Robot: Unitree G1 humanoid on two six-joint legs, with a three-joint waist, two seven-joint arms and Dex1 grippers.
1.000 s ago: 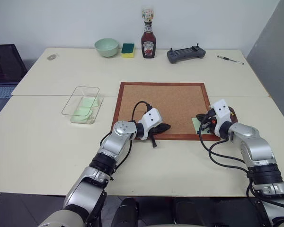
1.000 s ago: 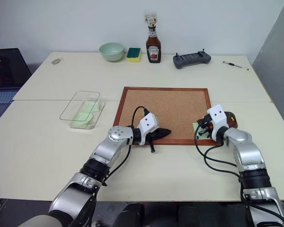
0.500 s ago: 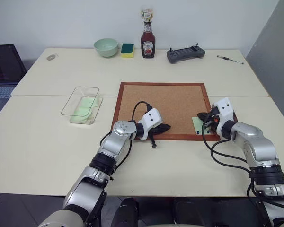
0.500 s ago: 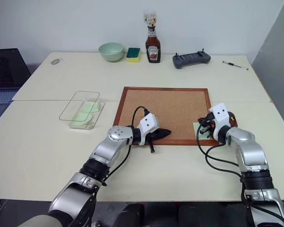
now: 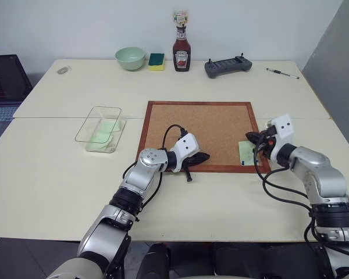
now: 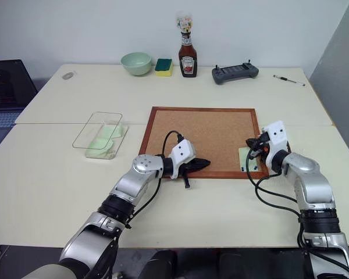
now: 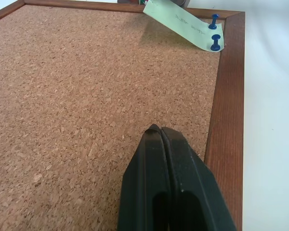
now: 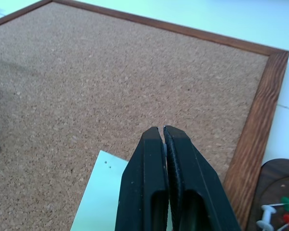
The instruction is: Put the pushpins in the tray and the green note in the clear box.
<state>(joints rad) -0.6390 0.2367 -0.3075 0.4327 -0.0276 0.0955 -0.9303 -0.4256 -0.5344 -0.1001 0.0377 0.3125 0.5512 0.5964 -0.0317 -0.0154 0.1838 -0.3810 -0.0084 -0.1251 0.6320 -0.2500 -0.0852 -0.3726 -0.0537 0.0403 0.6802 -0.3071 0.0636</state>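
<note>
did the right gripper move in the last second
Yes. The right gripper has lifted and drawn toward the right frame of the corkboard, uncovering more of the green note it hung over before.

Cream table (image 5: 58, 174) carrying corkboard (image 5: 203, 131), clear box (image 5: 100, 129), tray (image 6: 287, 144), bowl (image 5: 131, 57), sponge (image 5: 157, 61), ketchup bottle (image 5: 181, 49), controller (image 5: 228, 67), pen (image 5: 282, 73).

Non-task items on the counter (image 5: 58, 174)

Corkboard (image 5: 200, 131), wood-framed, lies flat at centre. Along the far edge: mint green bowl (image 5: 131, 57) at 11 o'clock, green-and-yellow sponge (image 5: 157, 61) just beside it, ketchup bottle (image 5: 181, 51) upright at 12 o'clock, dark handheld controller (image 5: 228, 67) at 1 o'clock, pen (image 5: 282, 73) at 2 o'clock. A laptop (image 5: 4, 87) sits at 9 o'clock, off the counter's edge.
</note>
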